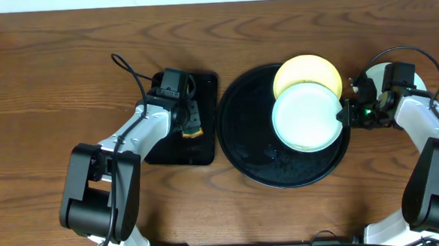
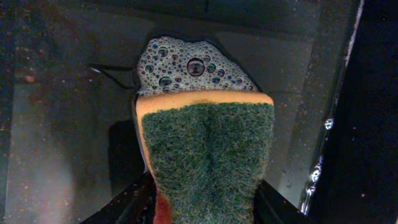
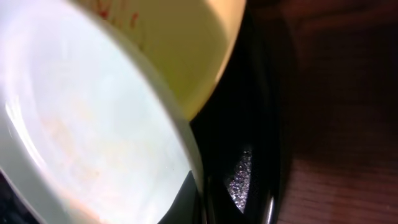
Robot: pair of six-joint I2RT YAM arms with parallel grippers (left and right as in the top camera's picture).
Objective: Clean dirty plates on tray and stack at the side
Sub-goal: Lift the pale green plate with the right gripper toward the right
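L arm: elbow bent at lower left, forearm runs up-right, wrist over the rect black tray [image 1: 206,150]. L gripper [image 1: 190,123] is clamped on sponge [image 2: 208,155], green scrub face toward wrist cam, foam [image 2: 193,65] at its tip. Round tray [image 1: 246,137] is mid-table. Mint plate [image 1: 306,117] sits in its right half, overlapping yellow plate [image 1: 307,69] at the back-right rim. Yellow has red specks, mint a faint orange smear. R arm: folded at right edge, wrist pointing left, R gripper [image 1: 347,115] at mint plate's right rim. Fingers not visible, can't tell if gripping.
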